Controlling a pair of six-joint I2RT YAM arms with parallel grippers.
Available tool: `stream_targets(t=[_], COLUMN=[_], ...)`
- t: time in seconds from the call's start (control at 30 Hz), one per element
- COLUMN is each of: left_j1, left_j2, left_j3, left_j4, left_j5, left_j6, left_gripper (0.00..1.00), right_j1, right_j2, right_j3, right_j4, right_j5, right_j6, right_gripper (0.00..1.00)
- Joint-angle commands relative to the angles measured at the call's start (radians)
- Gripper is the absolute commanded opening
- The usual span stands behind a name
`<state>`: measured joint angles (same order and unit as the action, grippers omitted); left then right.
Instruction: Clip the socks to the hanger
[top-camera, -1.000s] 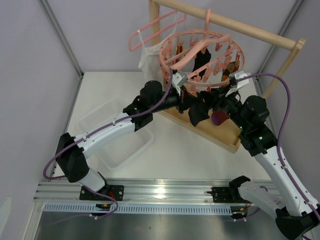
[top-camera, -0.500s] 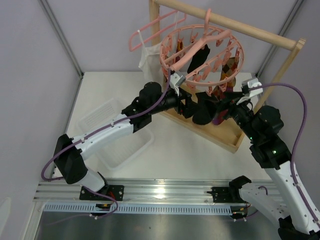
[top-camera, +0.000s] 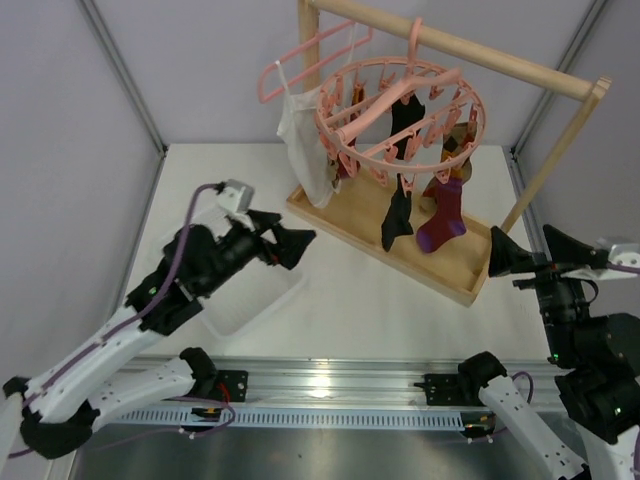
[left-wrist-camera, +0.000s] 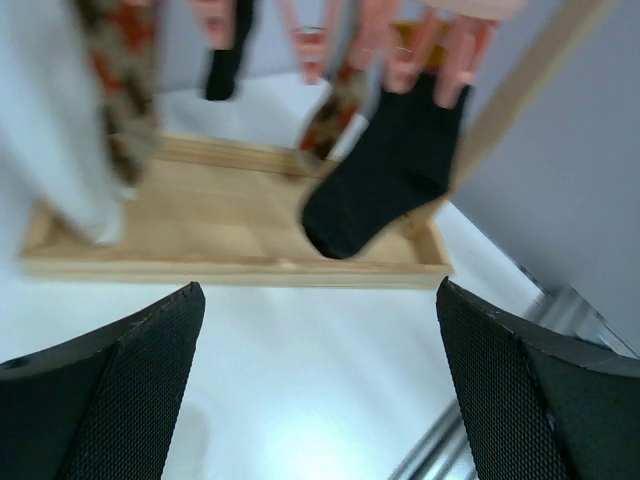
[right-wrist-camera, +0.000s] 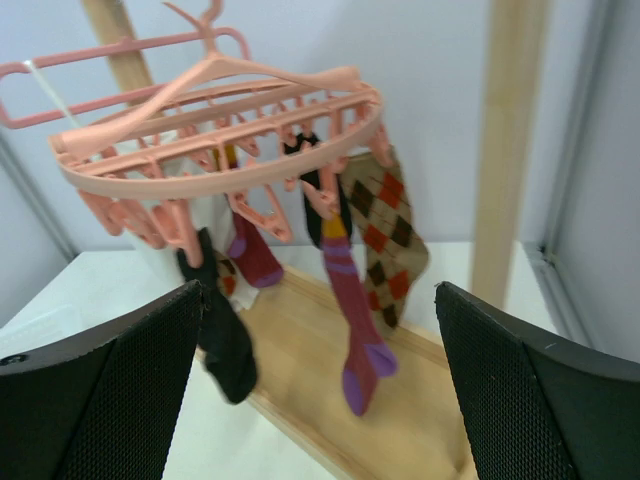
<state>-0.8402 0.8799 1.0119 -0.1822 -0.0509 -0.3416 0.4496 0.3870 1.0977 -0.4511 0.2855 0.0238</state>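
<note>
The round pink hanger hangs from the wooden rail, and several socks dangle from its clips. A black sock and a maroon sock with purple toe hang at the front, over the wooden base. A tan argyle sock and a second maroon sock hang behind them. My left gripper is open and empty, well left of the hanger and high over the table. My right gripper is open and empty, to the right of the wooden base. The black sock faces the left wrist camera.
A wooden rack stands on a tray-like base. A thin pink coat hanger holds a white camisole left of the round hanger. A clear plastic bin lies under my left arm. A metal rail runs along the near edge.
Both arms have pulled back from the hanger toward the near edge. The left gripper went from shut to open, the right from partly open to fully open. The black and maroon socks now hang free from the clips.
</note>
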Motion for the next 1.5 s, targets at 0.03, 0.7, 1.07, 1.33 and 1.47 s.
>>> stream_targets(t=[0.03, 0.7, 1.07, 1.33, 1.47], left_j1=[-0.002, -0.002, 0.003, 0.026, 0.032], left_j2=[-0.247, -0.969, -0.969, -0.963, -0.969], left_j3=[-0.094, -0.357, -0.372, -0.381, -0.381], left_j4=[-0.246, -0.559, -0.539, -0.522, -0.522], left_j5=[-0.355, -0.754, -0.742, -0.716, -0.715], left_j6=[-0.002, -0.002, -0.007, 0.015, 0.015], left_gripper=[0.99, 0.99, 1.00, 0.99, 1.00], right_j1=[-0.003, 0.003, 0.009, 0.012, 0.015], right_j2=[-0.132, -0.338, -0.330, -0.327, -0.327], right_j3=[-0.042, -0.151, -0.160, -0.167, -0.168], right_j4=[-0.112, -0.202, -0.196, -0.181, -0.182], right_j5=[0.173, 0.296, 0.300, 0.285, 0.287], right_j6=[-0.019, -0.019, 0.005, 0.021, 0.018], right_gripper=[0.99, 0.99, 0.99, 1.00, 0.99])
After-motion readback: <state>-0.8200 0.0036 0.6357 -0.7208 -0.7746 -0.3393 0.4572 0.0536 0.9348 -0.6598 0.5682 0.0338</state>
